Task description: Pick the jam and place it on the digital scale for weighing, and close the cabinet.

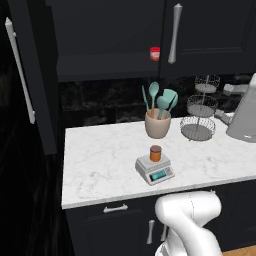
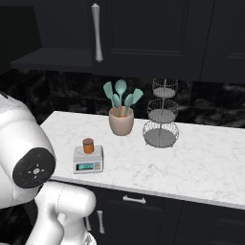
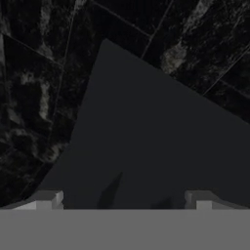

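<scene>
In the left base view the jam (image 1: 155,152) stands upright on the top plate of the digital scale (image 1: 155,169), near the front edge of the white marble counter (image 1: 100,165). So I judge the weighing half of my job done. Behind the scale sits a crock of teal utensils (image 1: 158,120), and to its right a three-tier wire stand (image 1: 199,110). The cabinet (image 1: 30,75) is what is left: its left door swings out toward me with its silver handle (image 1: 20,70) on the outer edge, and on the shelf inside I can see a small jar with a red lid (image 1: 155,53).

In the right base view the jam (image 2: 88,145) again rests on the scale (image 2: 88,160), its teal display facing the front, well apart from the crock (image 2: 121,119) and the wire stand (image 2: 161,115). The other cabinet door with its handle (image 2: 97,33) looks shut.

In the hand view my claw (image 3: 124,199) faces a flat dark panel (image 3: 146,136), probably the open door, against black marbled tile (image 3: 39,97). My two tips (image 3: 48,199) stand wide apart with nothing between them. Next I would need to push that door closed.
</scene>
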Tool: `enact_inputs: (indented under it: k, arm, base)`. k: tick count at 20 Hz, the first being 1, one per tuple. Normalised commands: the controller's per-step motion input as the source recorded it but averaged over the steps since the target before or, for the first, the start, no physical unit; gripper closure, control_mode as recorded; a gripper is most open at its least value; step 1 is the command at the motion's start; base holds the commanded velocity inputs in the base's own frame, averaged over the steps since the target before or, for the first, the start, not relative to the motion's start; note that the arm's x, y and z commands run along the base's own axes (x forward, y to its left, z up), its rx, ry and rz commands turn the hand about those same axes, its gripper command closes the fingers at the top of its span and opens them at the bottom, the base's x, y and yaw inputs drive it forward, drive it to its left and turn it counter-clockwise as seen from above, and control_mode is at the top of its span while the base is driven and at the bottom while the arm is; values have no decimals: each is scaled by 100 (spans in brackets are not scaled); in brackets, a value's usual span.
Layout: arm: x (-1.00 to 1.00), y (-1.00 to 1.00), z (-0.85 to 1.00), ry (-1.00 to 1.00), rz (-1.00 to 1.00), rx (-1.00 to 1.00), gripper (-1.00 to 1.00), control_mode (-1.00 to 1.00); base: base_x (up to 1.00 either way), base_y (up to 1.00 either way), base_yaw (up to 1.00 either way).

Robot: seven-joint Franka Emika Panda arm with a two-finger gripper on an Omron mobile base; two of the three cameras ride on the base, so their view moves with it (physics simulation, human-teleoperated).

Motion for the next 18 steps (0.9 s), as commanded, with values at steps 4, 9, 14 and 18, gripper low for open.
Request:
enact_inputs:
  k: [4,9,14,18]
  arm:
    - [-2,100,-34,0,0,4,-100,-100]
    - [-34,99,-20,0,0,5,-100,-100]
    - [-46,77,-12,1,0,8,-100,-100]
    - [-45,32,0,3,0,10,-100,-100]
  base:
    - [0,0,0]
    - [0,0,0]
    - [0,0,0]
    - [0,0,0]
